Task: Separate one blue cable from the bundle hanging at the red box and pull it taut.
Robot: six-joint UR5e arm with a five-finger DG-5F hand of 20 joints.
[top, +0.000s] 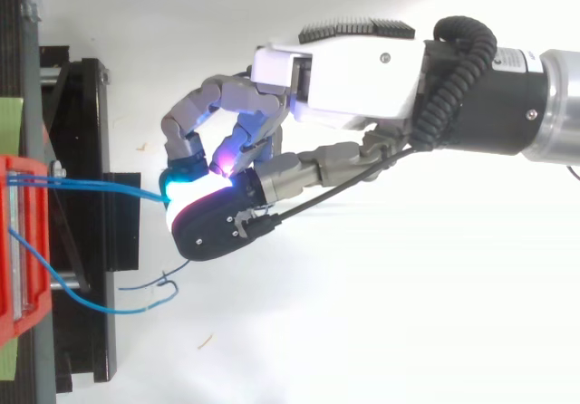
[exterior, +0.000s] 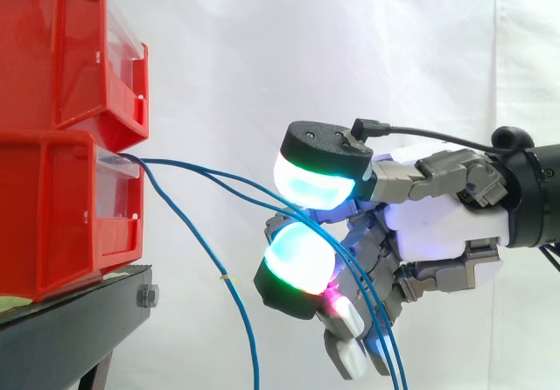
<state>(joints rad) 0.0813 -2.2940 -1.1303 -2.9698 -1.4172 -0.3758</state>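
At the front edge of the lower red bin (exterior: 70, 215), the blue cables (top: 100, 187) come out in a small bundle and split. One hanging strand (exterior: 226, 278) drops free past the corner of the black stand (exterior: 79, 320), while the rest run level and away from the bin, into the hand (exterior: 446, 224). The hand's fingers are curled, and two glowing fingertips (exterior: 315, 184) are poised around the cable from above and below. In the side view more than one blue line seems to pass between the pads and trail down behind them, so it is not clear that a single cable is singled out. The step in hand looks like the separating grasp, still being made and not yet turned into a pull, since the run from bin to pads sags a little. The next move probably calls for closing the fingertips on one cable, before any pull away from the bin's front edge. The pinch should be firm enough that the cable does not slip, and any extra strand should be let go.
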